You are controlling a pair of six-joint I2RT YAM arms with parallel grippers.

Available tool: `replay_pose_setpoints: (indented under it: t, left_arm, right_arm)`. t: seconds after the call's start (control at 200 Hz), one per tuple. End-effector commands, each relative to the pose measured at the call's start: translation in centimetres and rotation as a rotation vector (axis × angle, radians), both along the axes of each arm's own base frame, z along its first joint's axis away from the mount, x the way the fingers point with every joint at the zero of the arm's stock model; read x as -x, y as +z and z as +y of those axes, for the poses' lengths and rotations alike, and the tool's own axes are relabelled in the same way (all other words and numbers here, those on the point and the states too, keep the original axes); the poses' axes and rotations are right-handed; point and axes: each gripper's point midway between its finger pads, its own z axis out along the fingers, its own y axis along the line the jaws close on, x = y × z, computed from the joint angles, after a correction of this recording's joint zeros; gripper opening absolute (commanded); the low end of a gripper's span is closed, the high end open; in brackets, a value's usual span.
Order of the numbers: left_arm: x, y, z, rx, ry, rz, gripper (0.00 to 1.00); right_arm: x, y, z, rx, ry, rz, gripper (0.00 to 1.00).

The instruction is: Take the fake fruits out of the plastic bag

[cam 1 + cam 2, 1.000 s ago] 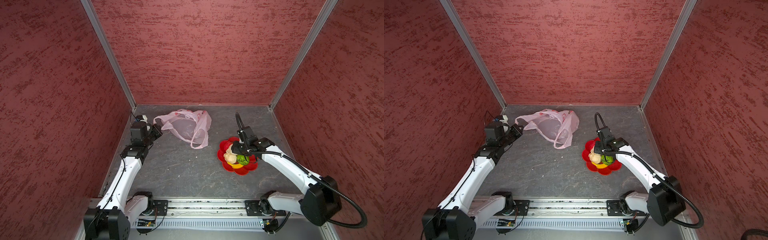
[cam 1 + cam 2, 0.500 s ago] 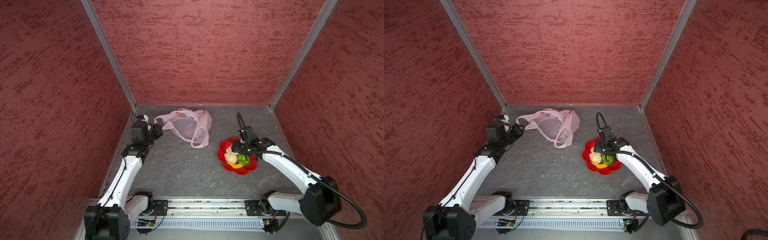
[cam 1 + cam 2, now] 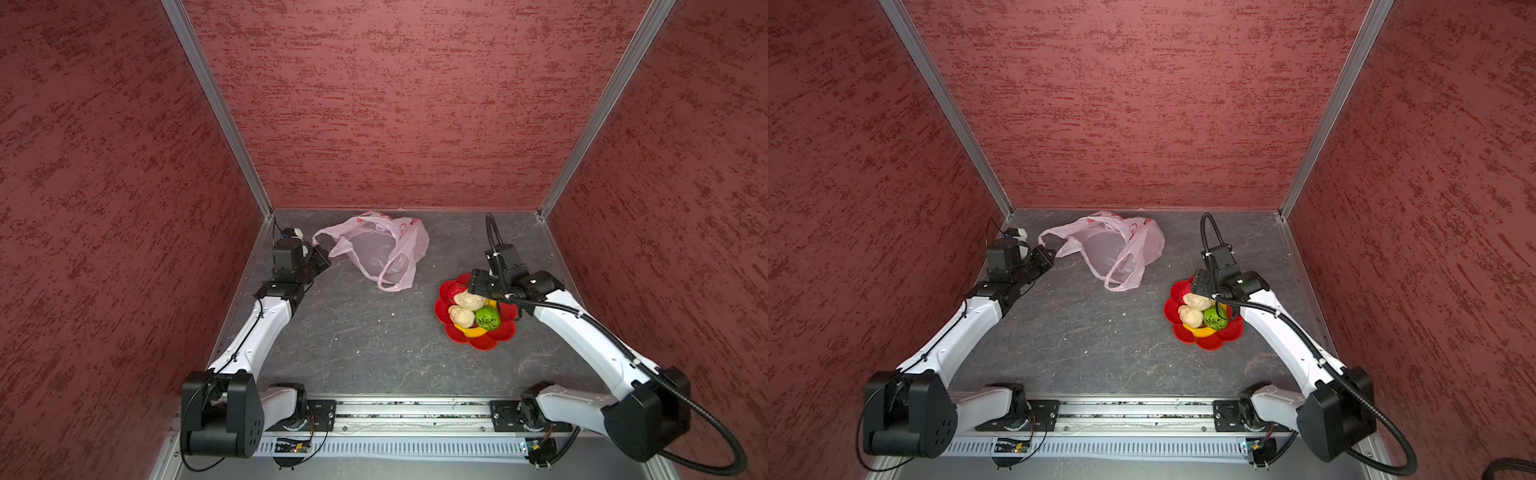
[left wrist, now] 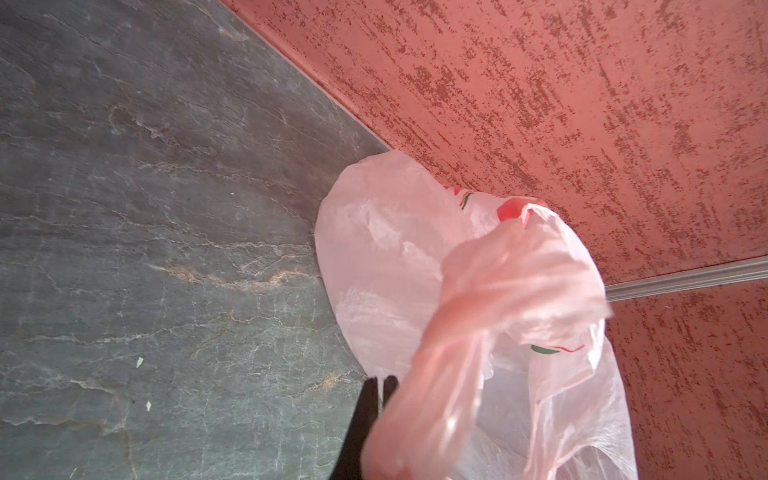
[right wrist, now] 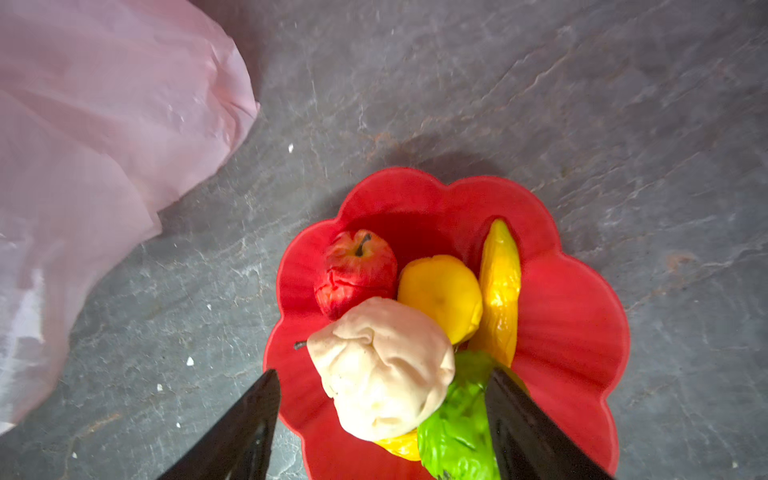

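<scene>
The pale pink plastic bag (image 3: 374, 245) (image 3: 1113, 245) lies crumpled near the back wall. One loop handle stretches to my left gripper (image 3: 324, 254) (image 4: 380, 380), which is shut on it. The fake fruits sit piled in the red flower-shaped dish (image 3: 486, 343) (image 5: 573, 311): a beige lumpy ball (image 5: 382, 365) on top, a second beige ball (image 3: 461, 316), a green one (image 5: 457, 428), a banana (image 5: 500, 291), a yellow round one (image 5: 442, 295) and a red apple (image 5: 355, 270). My right gripper (image 3: 471, 286) (image 5: 383, 371) hangs open just over the top beige ball, fingers clear of it.
Red textured walls with aluminium corner posts close in the grey slate floor (image 3: 353, 332) on three sides. The arm bases sit on a rail (image 3: 399, 411) along the front edge. The bag (image 5: 83, 145) lies a short way from the dish.
The right gripper has opened wider above the dish, leaving the beige ball resting on the pile. The left gripper stays at the bag handle, shifted only slightly.
</scene>
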Motion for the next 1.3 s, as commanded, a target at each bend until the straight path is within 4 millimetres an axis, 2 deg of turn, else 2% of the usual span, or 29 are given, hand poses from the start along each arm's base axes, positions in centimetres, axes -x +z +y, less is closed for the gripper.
replay_pose_setpoints:
  t: [0.0, 0.095, 0.25, 0.311, 0.421, 0.481, 0.571, 0.706, 0.872, 1.062, 1.297]
  left_arm:
    - [-2.1, 2.4, -0.2, -0.008, -0.018, -0.089, 0.13]
    - [-3.4, 1.8, -1.1, 0.023, -0.046, -0.074, 0.20]
    - [-3.8, 2.1, -3.0, 0.001, -0.109, -0.044, 0.55]
    - [-3.2, 2.5, -3.2, -0.015, -0.123, -0.021, 0.68]
    - [-1.1, 3.2, -2.3, -0.059, -0.105, 0.032, 0.91]
    - [0.4, 3.7, -1.9, -0.073, -0.101, 0.049, 1.00]
    - [2.6, 4.5, -1.3, -0.094, -0.099, 0.068, 1.00]
    - [5.7, 6.2, -0.6, -0.105, -0.083, 0.052, 1.00]
    - [8.3, 6.9, -0.3, -0.113, -0.092, 0.054, 1.00]
    - [9.8, 6.5, 0.3, -0.121, -0.080, 0.073, 1.00]
    - [9.9, 6.0, 0.4, -0.107, -0.076, 0.072, 1.00]
  right_arm:
    - [-0.4, 0.6, -3.0, 0.022, -0.090, -0.029, 0.80]
    - [-0.8, -0.5, -5.7, -0.013, -0.172, -0.025, 0.80]
    - [-1.3, -2.5, -9.2, -0.062, -0.281, -0.020, 0.79]
    - [-1.6, -3.4, -10.0, -0.082, -0.306, -0.016, 0.79]
    - [-2.2, -5.1, -11.1, -0.117, -0.334, 0.000, 0.79]
    - [-2.5, -5.9, -11.2, -0.146, -0.336, 0.005, 0.79]
    - [-2.7, -6.6, -11.3, -0.160, -0.340, 0.015, 0.78]
    - [-2.3, -6.6, -12.1, -0.143, -0.376, -0.001, 0.76]
    - [-1.6, -7.1, -12.3, -0.158, -0.406, 0.002, 0.73]
    - [-1.0, -8.3, -12.5, -0.180, -0.446, 0.020, 0.72]
    - [-0.2, -10.0, -13.0, -0.232, -0.535, 0.022, 0.71]
